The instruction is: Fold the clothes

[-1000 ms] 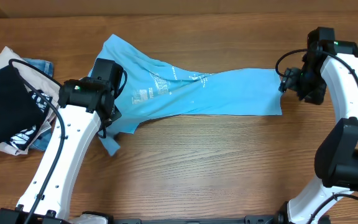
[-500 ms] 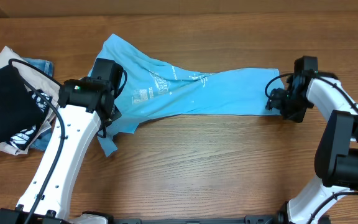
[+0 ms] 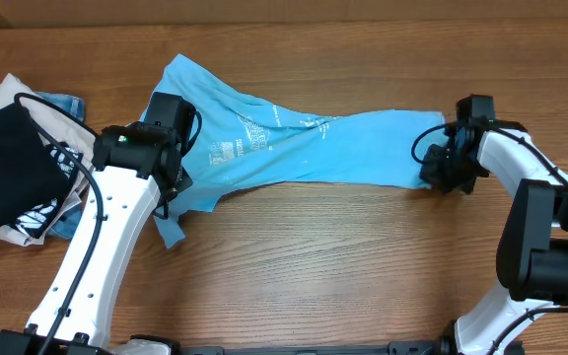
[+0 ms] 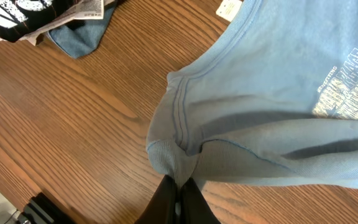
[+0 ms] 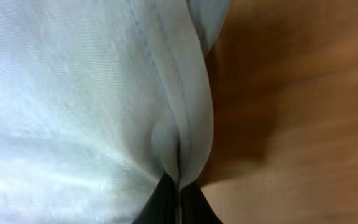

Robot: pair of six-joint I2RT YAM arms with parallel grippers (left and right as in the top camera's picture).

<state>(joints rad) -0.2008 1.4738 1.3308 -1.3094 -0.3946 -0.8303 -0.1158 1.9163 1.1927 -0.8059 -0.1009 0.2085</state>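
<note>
The clothes, a sky-blue T-shirt (image 3: pixel 314 148) with white lettering, lie stretched left to right across the wooden table. My left gripper (image 3: pixel 177 183) sits at the shirt's lower left edge. In the left wrist view it (image 4: pixel 178 190) is shut on a bunched, ribbed seam of the T-shirt (image 4: pixel 278 93). My right gripper (image 3: pixel 431 176) is at the shirt's lower right corner. The right wrist view shows it (image 5: pixel 179 186) shut on a fold of the stitched hem of the shirt (image 5: pixel 73 93).
A pile of other garments lies at the table's left edge: a black one with white print (image 3: pixel 8 177) on top of beige and denim pieces (image 3: pixel 62 104). The same pile (image 4: pixel 48 15) shows in the left wrist view's top left corner.
My right gripper has moved left and toward the front onto the shirt's right hem and has shut on it. The left arm and its grip have not moved.
</note>
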